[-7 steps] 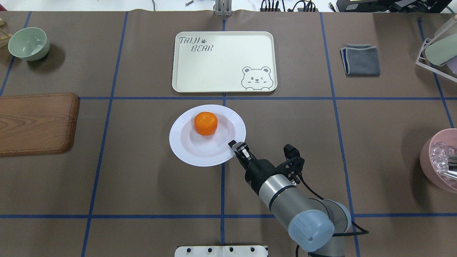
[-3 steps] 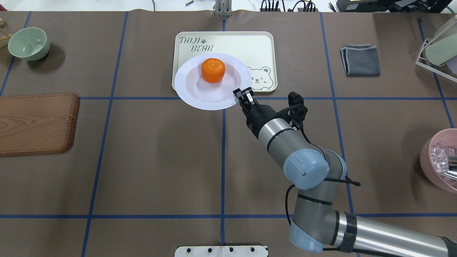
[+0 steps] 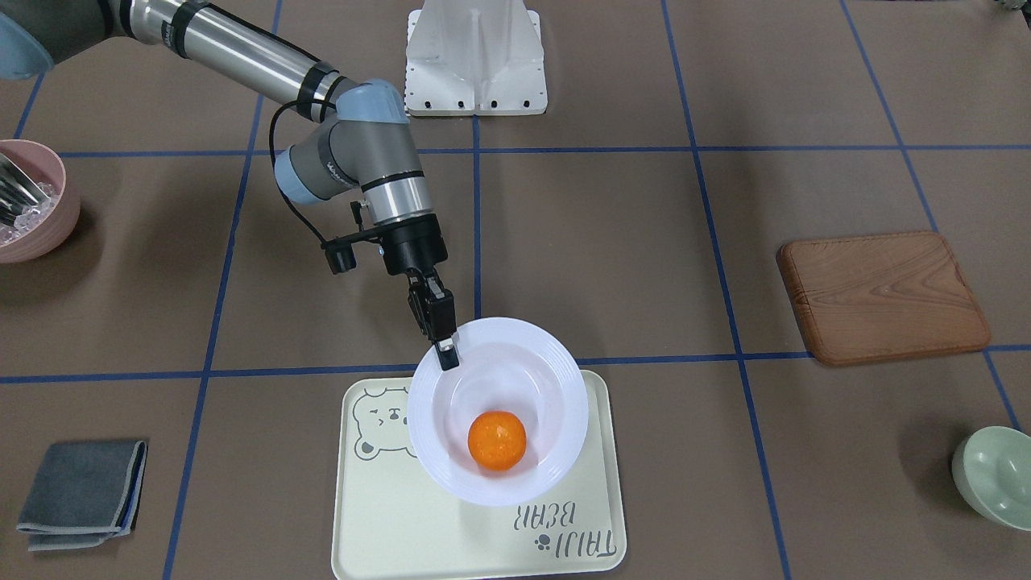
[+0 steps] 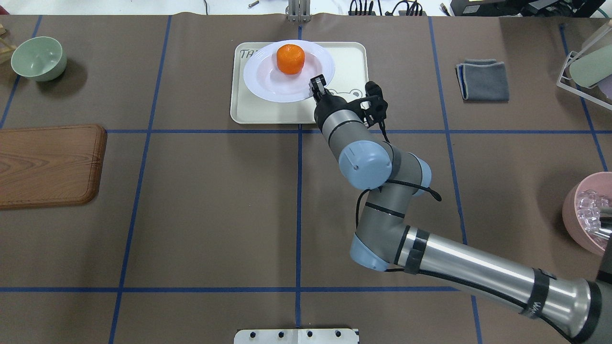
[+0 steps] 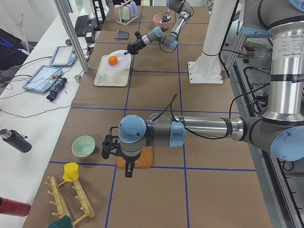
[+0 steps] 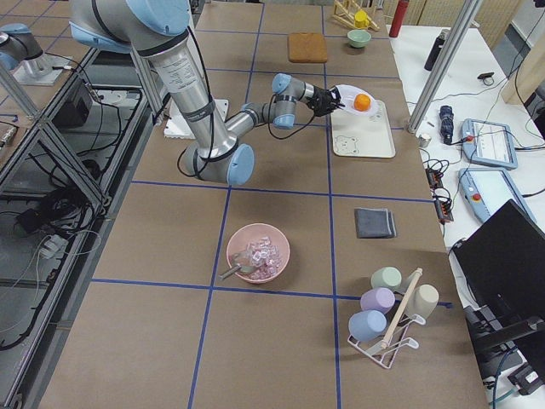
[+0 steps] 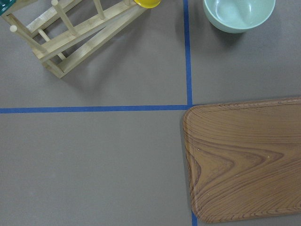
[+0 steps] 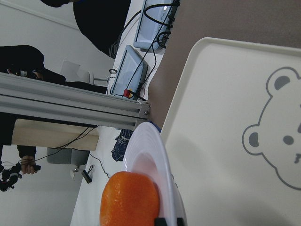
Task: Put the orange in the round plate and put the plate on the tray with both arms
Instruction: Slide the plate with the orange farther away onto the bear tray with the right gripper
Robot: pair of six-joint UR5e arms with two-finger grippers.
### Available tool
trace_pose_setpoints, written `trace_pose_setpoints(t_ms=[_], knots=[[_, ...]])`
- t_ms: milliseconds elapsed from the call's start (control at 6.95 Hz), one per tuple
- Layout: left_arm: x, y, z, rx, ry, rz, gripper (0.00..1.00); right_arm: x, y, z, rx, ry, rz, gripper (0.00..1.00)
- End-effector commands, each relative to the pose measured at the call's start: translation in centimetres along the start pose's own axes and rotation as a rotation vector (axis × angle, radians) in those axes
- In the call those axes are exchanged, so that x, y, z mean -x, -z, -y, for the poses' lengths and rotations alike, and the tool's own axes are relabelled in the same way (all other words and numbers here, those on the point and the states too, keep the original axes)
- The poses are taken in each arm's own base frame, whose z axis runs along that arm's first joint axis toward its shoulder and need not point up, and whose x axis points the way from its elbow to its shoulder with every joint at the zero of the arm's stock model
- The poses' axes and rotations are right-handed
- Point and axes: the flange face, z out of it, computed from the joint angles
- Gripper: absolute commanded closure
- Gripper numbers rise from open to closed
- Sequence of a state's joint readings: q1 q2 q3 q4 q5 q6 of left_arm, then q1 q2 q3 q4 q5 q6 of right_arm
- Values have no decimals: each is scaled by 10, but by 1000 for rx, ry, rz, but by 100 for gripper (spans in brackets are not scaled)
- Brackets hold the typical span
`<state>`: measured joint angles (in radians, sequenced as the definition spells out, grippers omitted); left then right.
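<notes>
Orange (image 4: pixel 290 59) sits in the plate (image 4: pixel 267 81), so the first step looks done. Right gripper (image 4: pixel 318 87) is clamped on the plate's near rim, holding it over the tray (image 4: pixel 267 114) (apparently lifted, not yet set down). Remaining: lower and release. Left gripper (image 5: pixel 128 170) hangs far off by the wooden board (image 4: pixel 48 165); fingers apart or together, cannot tell. Green bowl (image 4: pixel 38 58), grey cloth (image 4: pixel 483 80) and pink bowl (image 4: pixel 585 215) lie well apart, and none seems in the way.
</notes>
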<state>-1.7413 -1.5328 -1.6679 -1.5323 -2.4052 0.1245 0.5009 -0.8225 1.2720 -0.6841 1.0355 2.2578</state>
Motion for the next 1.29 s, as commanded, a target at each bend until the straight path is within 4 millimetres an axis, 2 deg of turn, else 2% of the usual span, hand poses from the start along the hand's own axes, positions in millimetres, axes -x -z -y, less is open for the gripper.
trace_pose_setpoints(t_ms=[0,144,288,431,575,719,863,1007,1150], knots=[[-1,0,0,0,-3,1,2,20,-56,-13,-70,-1,-69,100],[-3,2,1,-3,-6,0,2,11,-74,-5,-105,10,-94,100],[-5,3,2,-6,-10,1,2,1,-80,-1,-117,20,-110,100],[-5,4,3,-7,-11,2,2,-11,-86,1,-126,33,-133,90],[-6,5,5,-10,-13,3,2,-11,-85,-1,-111,41,-141,78],[-6,6,6,-11,-14,4,2,-9,-80,-4,-83,77,-152,33],[-7,6,7,-12,-15,5,2,-4,-62,-10,-34,186,-138,0],[-6,4,6,-8,-13,2,2,-11,-42,5,44,286,-155,0],[-4,3,4,-6,-8,2,2,-11,-36,27,120,413,-200,0]])
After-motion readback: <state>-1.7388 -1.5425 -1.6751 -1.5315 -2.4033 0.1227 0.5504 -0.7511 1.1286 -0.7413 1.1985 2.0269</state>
